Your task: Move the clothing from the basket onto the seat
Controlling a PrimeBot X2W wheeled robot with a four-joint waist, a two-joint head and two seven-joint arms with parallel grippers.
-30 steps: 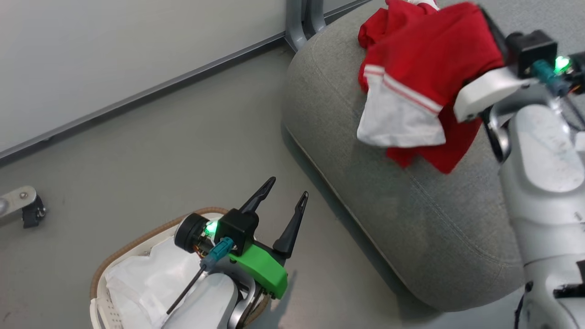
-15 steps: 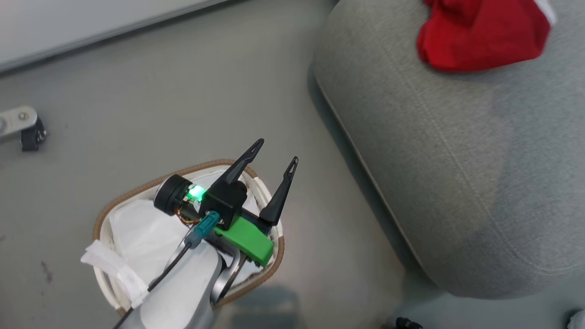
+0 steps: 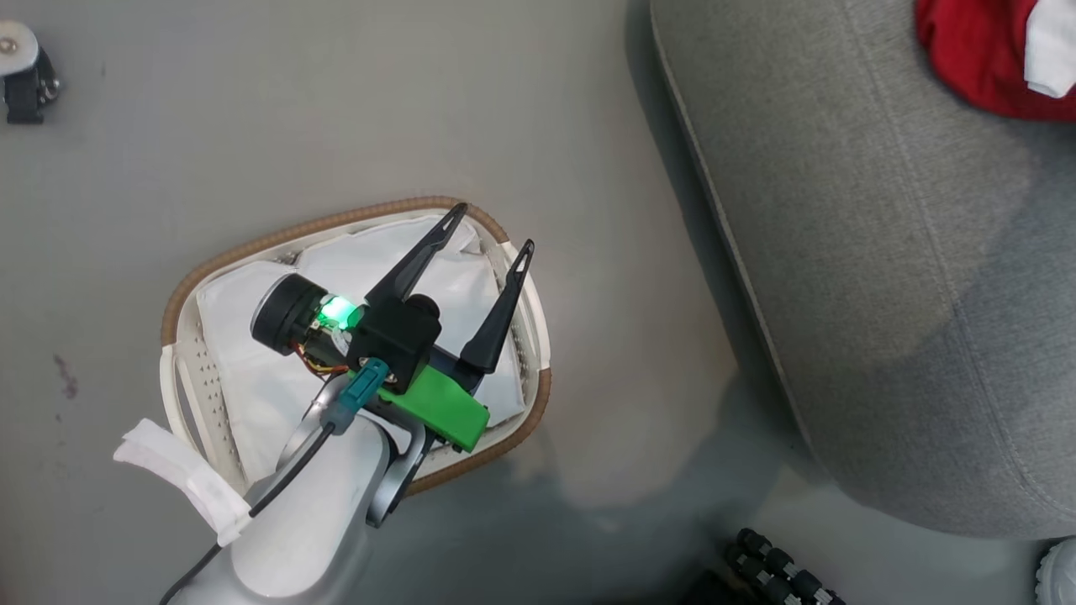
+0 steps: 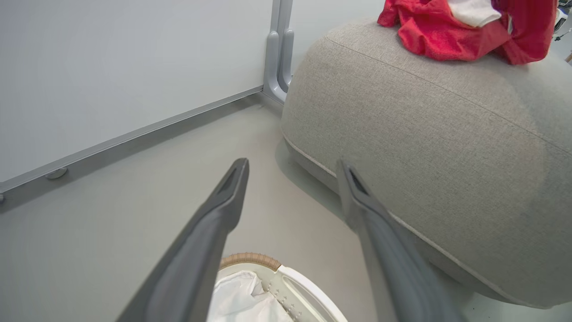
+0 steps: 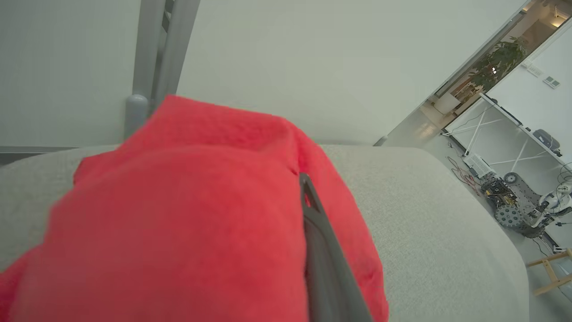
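The seat (image 3: 883,294) is standing beside the basket (image 3: 189,386); the red clothing (image 3: 967,59) is lying atop the seat; the left gripper (image 3: 494,225) is hovering over the basket, spread wide and empty; clothing is draping the right gripper (image 5: 268,188), its grip unclear

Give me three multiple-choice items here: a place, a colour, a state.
1. How is the left gripper? A open and empty B shut on cloth C shut and empty
2. What colour is the rim of the basket? A brown B blue C black
3. Where does the clothing lie? A in the basket B on the seat C in the left gripper
Key: 1 A, its jaws stand apart with nothing between; 2 A, a brown woven band edges it; 3 B, the red heap rests there.
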